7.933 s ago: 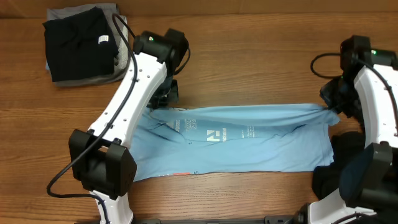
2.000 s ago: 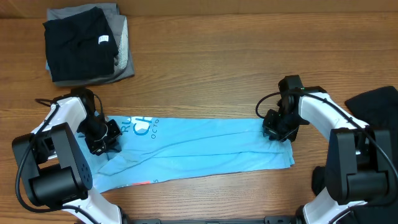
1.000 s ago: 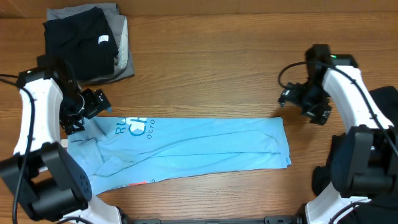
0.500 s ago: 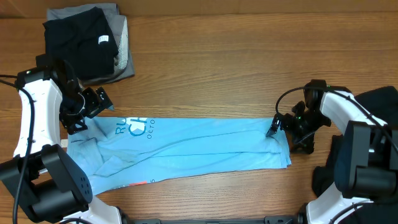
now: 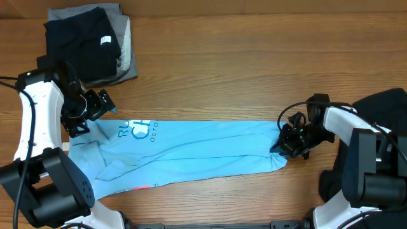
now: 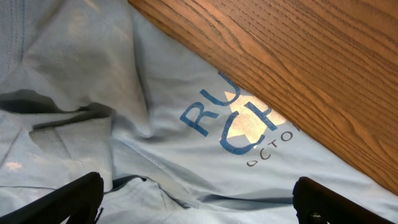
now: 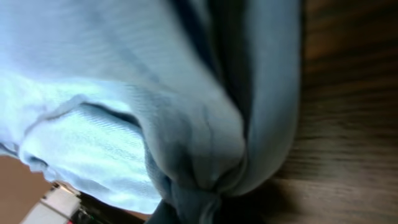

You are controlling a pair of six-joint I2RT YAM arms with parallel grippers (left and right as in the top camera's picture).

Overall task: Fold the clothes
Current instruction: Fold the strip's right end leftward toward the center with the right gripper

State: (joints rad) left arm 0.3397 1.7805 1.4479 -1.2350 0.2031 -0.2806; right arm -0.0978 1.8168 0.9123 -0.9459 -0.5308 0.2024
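Note:
The light-blue T-shirt [image 5: 191, 156] lies as a long flat band across the table, with blue lettering near its left end. My left gripper [image 5: 88, 113] hovers open over that left end. In the left wrist view its two dark fingers [image 6: 68, 199] stand wide apart above the wrinkled shirt [image 6: 155, 93], holding nothing. My right gripper [image 5: 284, 141] is shut on the shirt's right end, which bunches up there. The right wrist view shows the blue fabric [image 7: 186, 124] gathered into a pinch at the gripper [image 7: 205, 208].
A folded stack of black and grey garments [image 5: 86, 41] sits at the table's far left corner. A dark cloth [image 5: 385, 105] lies at the right edge behind the right arm. Bare wood [image 5: 241, 70] stretches beyond the shirt.
My right gripper came down and leftward onto the shirt's right end and shut on it, bunching the fabric. The left arm has moved leftward, and its gripper has opened.

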